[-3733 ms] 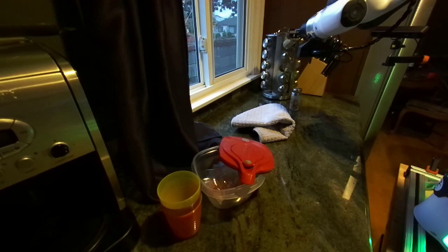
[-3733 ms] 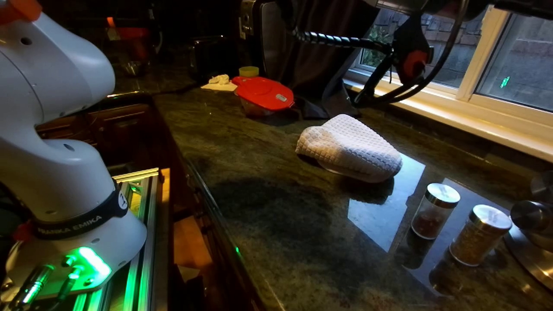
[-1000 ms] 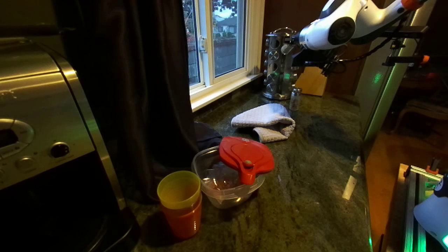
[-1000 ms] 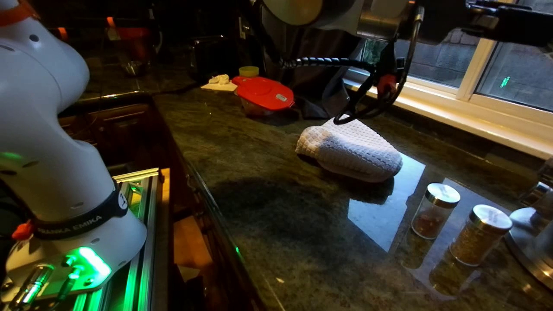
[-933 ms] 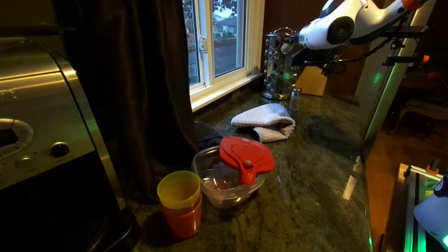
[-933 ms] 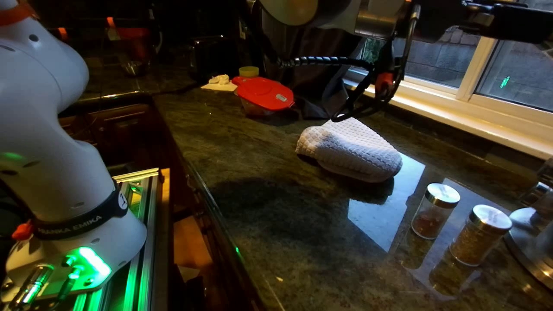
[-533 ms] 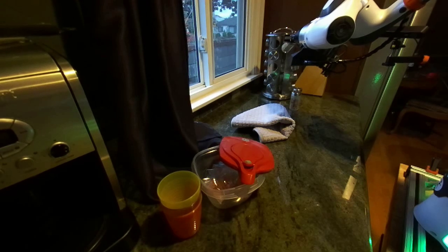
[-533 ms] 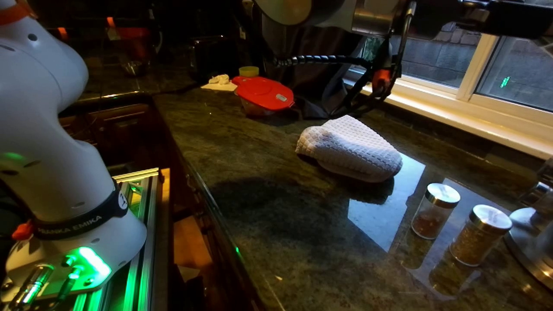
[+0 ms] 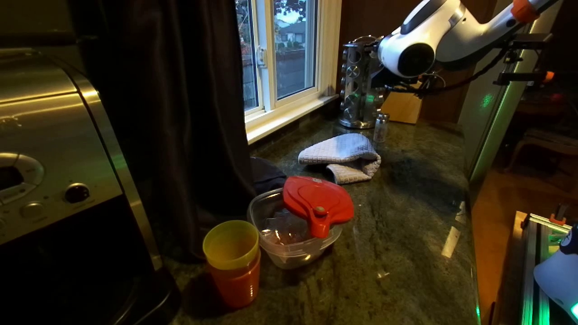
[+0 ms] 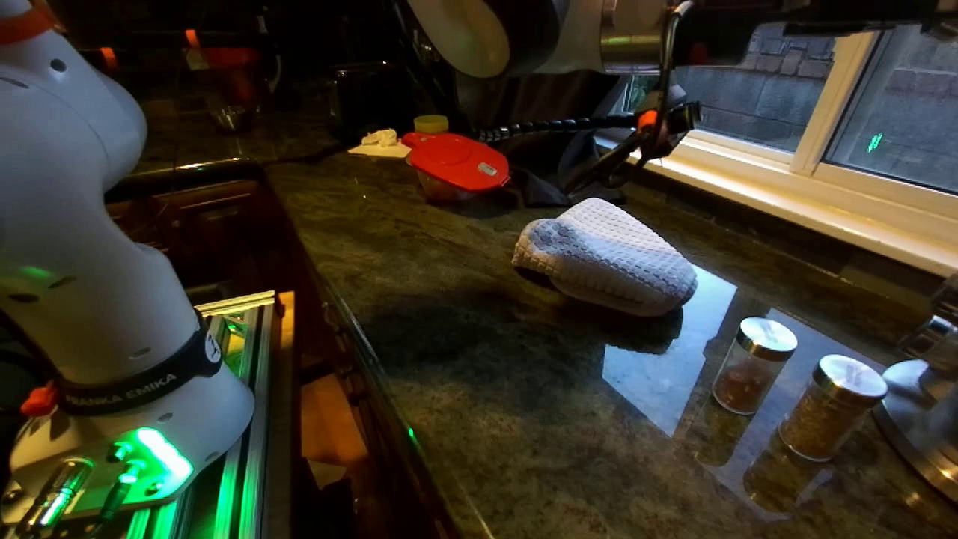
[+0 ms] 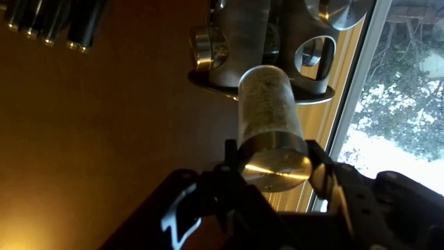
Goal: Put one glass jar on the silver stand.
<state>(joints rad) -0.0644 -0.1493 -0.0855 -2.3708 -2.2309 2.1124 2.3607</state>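
Evidently, in the wrist view, the fingers [image 11: 316, 151] pinch a glass spice jar [image 11: 267, 104] by its steel lid [image 11: 277, 170], one on each side. Its clear body, filled with something pale and grainy, points at the silver stand [image 11: 239, 45] and overlaps the rim; whether they touch I cannot tell. Other jars [image 11: 203, 48] sit in the stand's openings. Black knife handles [image 11: 81, 24] show on one side of the stand, a window [image 11: 392, 90] on the other.

In an exterior view, the robot arm [image 9: 451, 43] reaches to the upper part of the stand, where fingers and held jar are too dark and crowded to make out. A capped jar [image 9: 380, 128] stands upright on the worktop [image 9: 406, 216] near the stand's foot, with the wooden knife block [image 9: 401, 107] behind. Nearer lies a folded waffle-weave towel [image 9: 341, 151], then a clear tub [image 9: 293, 257] with a red lid [image 9: 318, 203] resting across it, and beside that a yellow cup [image 9: 231, 246] nested in an orange cup [image 9: 237, 286].

In an exterior view, a reddish-filled jar [image 10: 752, 367] and a yellowish-filled jar [image 10: 829, 415] stand upright on the worktop, a little apart, the latter just beside the stand's round base.
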